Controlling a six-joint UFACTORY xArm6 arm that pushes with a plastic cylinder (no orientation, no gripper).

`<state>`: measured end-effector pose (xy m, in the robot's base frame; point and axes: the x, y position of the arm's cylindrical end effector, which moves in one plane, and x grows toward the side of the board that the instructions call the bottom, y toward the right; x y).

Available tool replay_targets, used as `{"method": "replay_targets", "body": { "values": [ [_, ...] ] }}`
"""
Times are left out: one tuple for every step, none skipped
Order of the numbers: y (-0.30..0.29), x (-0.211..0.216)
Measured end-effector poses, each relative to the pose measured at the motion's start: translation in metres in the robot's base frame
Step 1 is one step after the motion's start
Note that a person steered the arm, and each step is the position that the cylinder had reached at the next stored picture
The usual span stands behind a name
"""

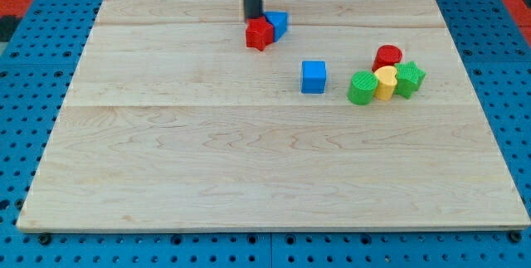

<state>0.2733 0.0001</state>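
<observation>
The dark rod comes down from the view's top and my tip (252,17) rests on the board just above and left of a red star-shaped block (260,34), touching or almost touching it. A blue block (278,24) sits pressed against the red one on its right. Further right and lower stands a blue cube (314,76), apart from the tip.
A cluster lies at the view's right: a red cylinder (387,56), a green cylinder (362,88), a yellow block (386,82) and a green star-shaped block (409,78), all touching. The wooden board (249,168) lies on a blue pegboard.
</observation>
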Motion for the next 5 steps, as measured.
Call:
{"method": "replay_targets", "body": {
  "values": [
    [0.063,0.025],
    [0.101,0.036],
    [0.104,0.036],
    [0.094,0.036],
    [0.078,0.014]
  ]
}}
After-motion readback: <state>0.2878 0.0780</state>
